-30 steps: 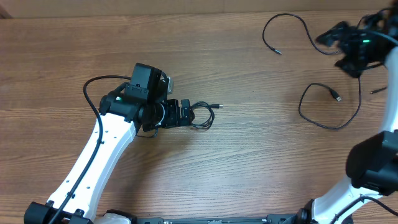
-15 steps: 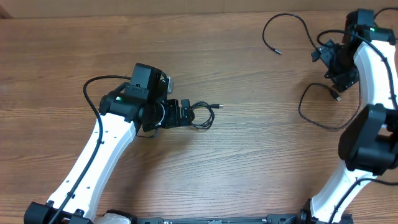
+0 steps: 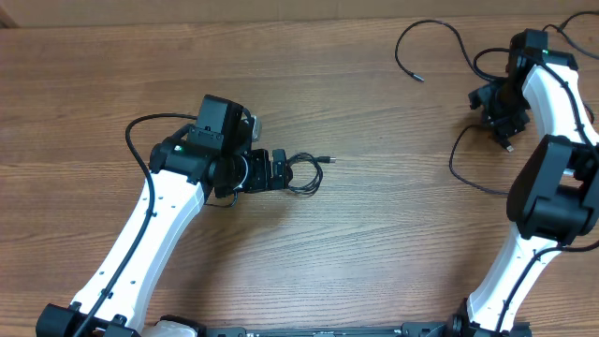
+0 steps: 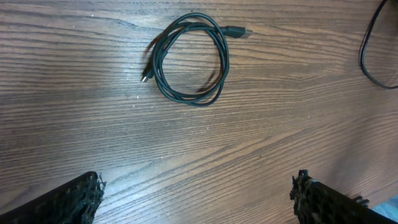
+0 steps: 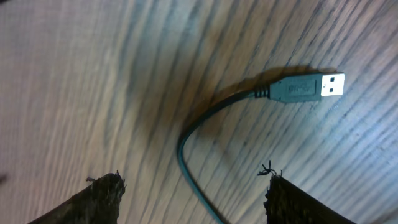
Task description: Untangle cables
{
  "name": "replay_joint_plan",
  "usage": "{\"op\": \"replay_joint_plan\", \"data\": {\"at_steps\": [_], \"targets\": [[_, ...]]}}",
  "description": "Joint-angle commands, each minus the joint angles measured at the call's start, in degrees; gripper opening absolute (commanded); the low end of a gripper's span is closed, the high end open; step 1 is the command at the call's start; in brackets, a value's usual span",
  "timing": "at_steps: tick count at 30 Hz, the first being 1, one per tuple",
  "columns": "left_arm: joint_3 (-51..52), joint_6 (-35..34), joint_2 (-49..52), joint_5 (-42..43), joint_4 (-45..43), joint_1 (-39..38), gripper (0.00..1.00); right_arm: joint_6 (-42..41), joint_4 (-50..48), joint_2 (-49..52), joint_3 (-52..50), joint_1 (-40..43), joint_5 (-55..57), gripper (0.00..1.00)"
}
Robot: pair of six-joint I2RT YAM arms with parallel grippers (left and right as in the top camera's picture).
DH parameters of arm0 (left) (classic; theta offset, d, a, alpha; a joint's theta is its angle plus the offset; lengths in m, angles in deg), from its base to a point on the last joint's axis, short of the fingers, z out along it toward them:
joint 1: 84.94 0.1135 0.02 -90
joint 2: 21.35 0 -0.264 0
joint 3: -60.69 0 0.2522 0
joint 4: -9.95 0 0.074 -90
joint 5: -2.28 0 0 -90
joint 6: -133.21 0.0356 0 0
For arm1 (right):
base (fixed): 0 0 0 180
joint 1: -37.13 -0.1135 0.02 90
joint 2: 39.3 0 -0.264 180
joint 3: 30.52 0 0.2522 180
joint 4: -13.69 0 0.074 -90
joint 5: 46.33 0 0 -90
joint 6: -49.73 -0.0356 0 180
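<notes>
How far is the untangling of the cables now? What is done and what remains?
Partly done: the upper loose cable and the lower loose cable are spread out but still cross at the right. In hand: the right gripper, open, is over the lower one's USB plug, gripping nothing. Remaining: the coiled cable lies ahead of the open left gripper, not held.

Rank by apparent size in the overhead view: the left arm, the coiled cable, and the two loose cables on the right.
1. left arm, by far the largest.
2 and 3. far loose cable and near loose cable: similar spread, and the right arm hides part of the near one, so unranked.
4. coiled cable, smallest.
</notes>
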Motion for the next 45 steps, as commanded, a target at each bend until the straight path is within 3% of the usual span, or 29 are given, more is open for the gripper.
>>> {"op": "replay_joint_plan", "data": {"at_steps": [1,5,9,19,25,29,31,34,37,45], "targets": [[-0.55,0.44,0.31,-0.37,-0.02,-0.22,1.00,-1.53,-0.59,2.54,-0.37,0.15,1.11,0.74],[-0.55,0.44,0.31,-0.37,-0.02,-0.22,1.00,-1.53,-1.66,4.33,-0.39,0.15,1.25,0.74],[-0.55,0.44,0.31,-0.37,-0.02,-0.22,0.99,-1.53,-2.49,5.18,-0.37,0.15,1.09,0.66],[-0.55,0.44,0.31,-0.37,-0.02,-0.22,0.99,-0.90,-3.58,5.42,-0.98,0.15,1.11,0.57],[-0.55,0.44,0.31,-0.37,-0.02,-0.22,1.00,-0.90,-5.33,5.46,-4.68,0.15,1.11,0.45],[-0.55,0.44,0.31,-0.37,-0.02,-0.22,0.99,-0.87,-5.84,5.46,-6.75,0.15,1.09,0.32],[-0.55,0.44,0.31,-0.37,-0.02,-0.22,1.00,1.27,-5.64,5.46,-6.73,0.15,0.85,0.23],[-0.55,0.44,0.31,-0.37,-0.02,-0.22,1.00,5.03,-5.33,5.46,-6.56,0.15,-0.07,0.18],[-0.55,0.44,0.31,-0.37,-0.02,-0.22,1.00,8.24,-4.61,5.46,-6.56,0.15,-1.99,0.04],[-0.55,0.44,0.31,-0.37,-0.02,-0.22,1.00,18.45,-0.72,4.76,-2.08,0.13,-11.80,0.04]]}}
